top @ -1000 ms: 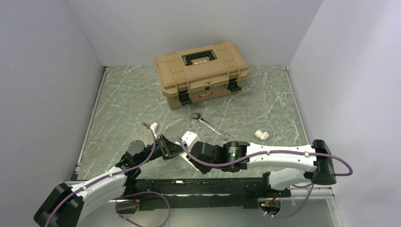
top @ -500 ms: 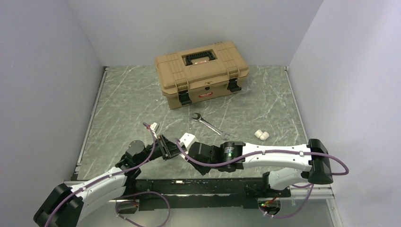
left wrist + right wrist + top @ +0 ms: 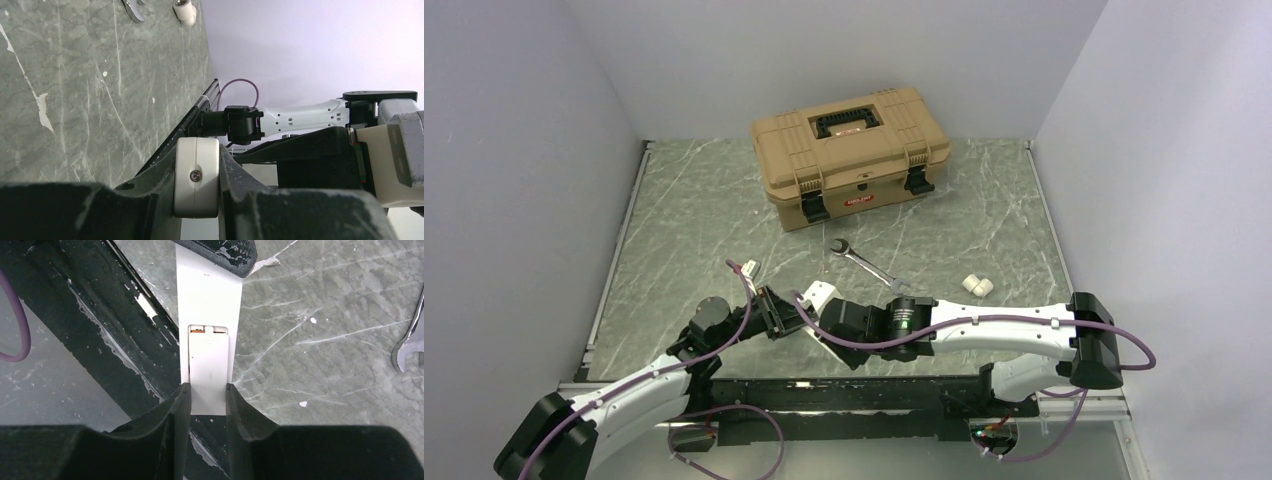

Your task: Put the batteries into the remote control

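The left pincer is clamped on one end of the remote, which reaches across into the right pincer. That one is closed on the cover, with a sliver of the orange bay showing just ahead of its fingertips. The step, I judge, is closing that bay — next a straight push forward along the remote, left grip firm, no twisting.

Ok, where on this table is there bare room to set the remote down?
Bare table lies left of the toolbox, and right of it, behind the two white cylinders. It is crowded at near centre: left tool and right tool clamp the remote control, wrench just behind.
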Controlling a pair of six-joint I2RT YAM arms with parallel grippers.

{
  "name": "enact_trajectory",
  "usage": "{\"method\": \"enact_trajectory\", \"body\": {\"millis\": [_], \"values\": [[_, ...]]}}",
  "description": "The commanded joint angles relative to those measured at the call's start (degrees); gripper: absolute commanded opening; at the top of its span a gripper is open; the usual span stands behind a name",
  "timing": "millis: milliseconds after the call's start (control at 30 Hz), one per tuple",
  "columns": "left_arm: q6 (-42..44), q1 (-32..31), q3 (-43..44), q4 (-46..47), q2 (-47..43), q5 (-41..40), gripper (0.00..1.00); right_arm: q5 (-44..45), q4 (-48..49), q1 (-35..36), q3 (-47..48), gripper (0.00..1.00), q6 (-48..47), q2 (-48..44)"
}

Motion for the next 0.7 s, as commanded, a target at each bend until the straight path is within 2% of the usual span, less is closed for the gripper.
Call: {"method": "enact_trajectory", "body": {"millis": [0,533,667], "values": [[0.5,-0.2,-2.2,2.3,-1.0,0.2,0.01,-0.3,-1.1,-0.5,3.0,0.32,-0.7,0.4],[1.7,-0.2,-1.8,-1.6,-3.3,-0.9,0.01,-0.9,-2.8,-1.2,5.3,0.32,-0.4,3.6],[1.8,-0.2,-1.9,-1.4,-3.1,-0.7,0.01,-1.1,-2.4,-1.4,5.7,0.35,-0.5,4.2]]}}
